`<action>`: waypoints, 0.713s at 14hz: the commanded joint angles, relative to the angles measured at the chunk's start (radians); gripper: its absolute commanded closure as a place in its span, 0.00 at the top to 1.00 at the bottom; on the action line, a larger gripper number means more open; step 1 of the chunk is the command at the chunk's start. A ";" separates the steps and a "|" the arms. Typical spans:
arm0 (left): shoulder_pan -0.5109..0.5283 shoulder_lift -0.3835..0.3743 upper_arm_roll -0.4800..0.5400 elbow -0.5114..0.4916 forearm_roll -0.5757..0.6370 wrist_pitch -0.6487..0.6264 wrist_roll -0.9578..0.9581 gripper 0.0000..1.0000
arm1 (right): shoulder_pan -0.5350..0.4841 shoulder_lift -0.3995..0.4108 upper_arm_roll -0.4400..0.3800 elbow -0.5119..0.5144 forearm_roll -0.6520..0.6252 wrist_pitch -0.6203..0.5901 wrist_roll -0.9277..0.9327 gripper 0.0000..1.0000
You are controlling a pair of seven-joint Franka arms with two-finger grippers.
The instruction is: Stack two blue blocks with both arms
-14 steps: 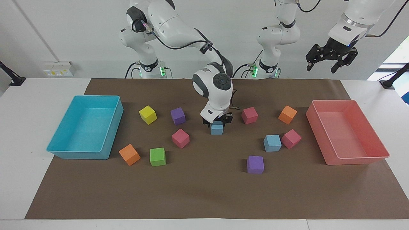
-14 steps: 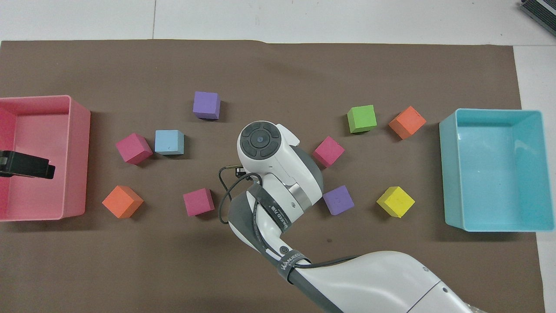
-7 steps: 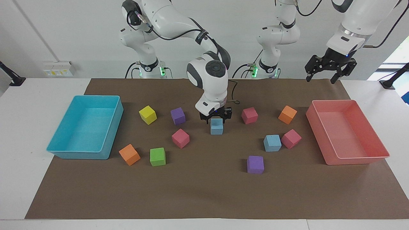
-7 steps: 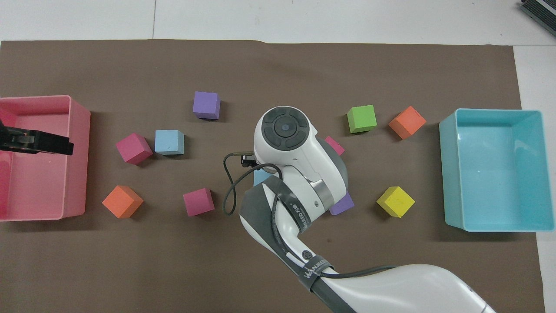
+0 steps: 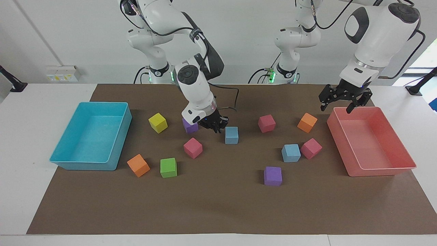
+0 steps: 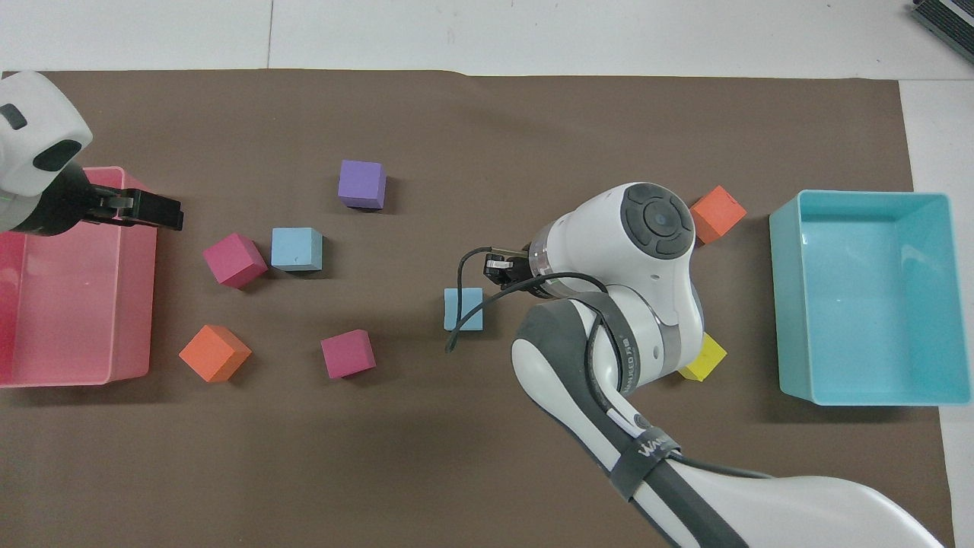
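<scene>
Right gripper [image 5: 215, 127] has pulled off the blue block [image 5: 231, 135] it was sitting on a second ago, and its fingers have snapped shut on nothing. It now hangs just beside that block, toward the purple cube [image 5: 189, 126], so you've let go and the block is parked mid-mat on its own.

Your left gripper [image 5: 342, 99] has dropped from up high and now hovers over the rim of the pink tray [image 5: 382, 169], jaws wide open and empty. The second blue block [image 5: 291, 152] hasn't budged; it sits touching a magenta cube [image 5: 311, 148], toward the left arm's end of the table.

So I'd guess the right arm's part is done and the left arm fetches that second block next. Nothing's stacked yet. Watch the magenta neighbour when you go in.
</scene>
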 commanded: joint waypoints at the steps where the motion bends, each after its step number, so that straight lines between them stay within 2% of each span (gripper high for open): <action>1: -0.059 0.060 0.011 -0.006 0.015 0.075 -0.081 1.00 | -0.036 -0.068 0.008 -0.123 0.149 0.063 -0.124 0.00; 4: -0.076 0.112 0.011 -0.028 0.017 0.131 -0.089 1.00 | -0.053 -0.068 0.008 -0.175 0.245 0.116 -0.233 0.00; 6: -0.094 0.140 0.011 -0.066 0.018 0.190 -0.090 1.00 | -0.047 -0.064 0.008 -0.213 0.368 0.166 -0.332 0.00; 8: -0.100 0.192 0.011 -0.086 0.030 0.235 -0.116 1.00 | -0.053 -0.059 0.008 -0.238 0.517 0.166 -0.476 0.00; 10: -0.119 0.223 0.011 -0.124 0.067 0.304 -0.181 1.00 | -0.056 -0.056 0.008 -0.255 0.607 0.166 -0.557 0.00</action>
